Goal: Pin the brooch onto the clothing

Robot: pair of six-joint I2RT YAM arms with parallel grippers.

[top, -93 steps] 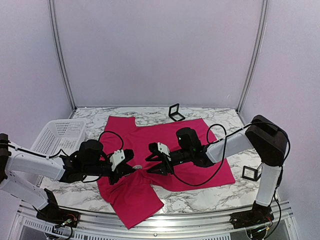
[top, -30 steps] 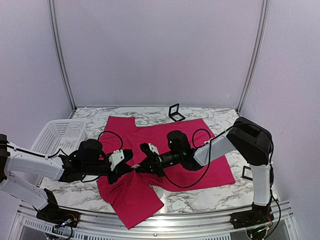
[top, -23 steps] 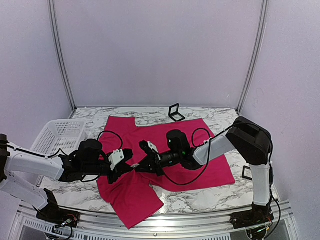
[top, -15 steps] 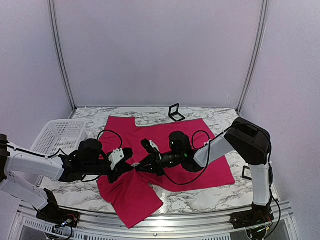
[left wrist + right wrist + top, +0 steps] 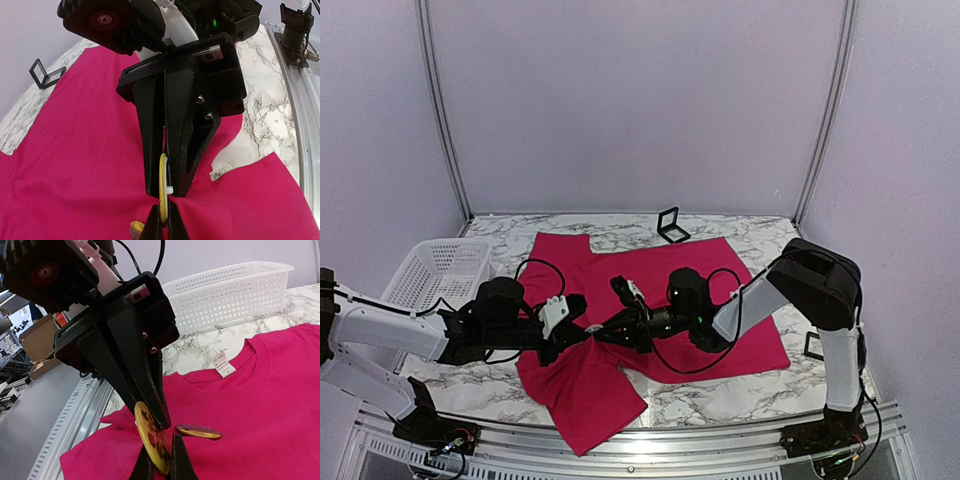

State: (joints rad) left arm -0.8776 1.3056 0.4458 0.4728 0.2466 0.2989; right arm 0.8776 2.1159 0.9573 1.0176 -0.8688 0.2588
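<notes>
Marble-pattern table (image 5: 705, 402), lilac walls all round. Pink T-shirt (image 5: 650, 265) lay spread across the middle of the table, its near part creased and pulled up to a ridge where the two arms met. White neck label (image 5: 223, 364) showed at the collar. Left gripper (image 5: 163, 229) and right gripper (image 5: 161, 466) pointed tip to tip over that ridge, fingertips almost touching. Brooch (image 5: 151, 437), a round yellow disc with a reddish pattern, stood on edge between them, just above the fabric. Right jaws were closed narrow on it, with the disc sandwiched between the fingers. Left jaws were also pinched shut, nipping the disc's edge from the opposite side. Small second disc (image 5: 198, 431), brownish yellow, lay flat on the shirt just beside the brooch. White basket (image 5: 438, 268) sat at the left edge of the table, off the shirt. One black frame (image 5: 671, 224) stood near the back edge, another black frame (image 5: 823, 346) by the right arm's post.
</notes>
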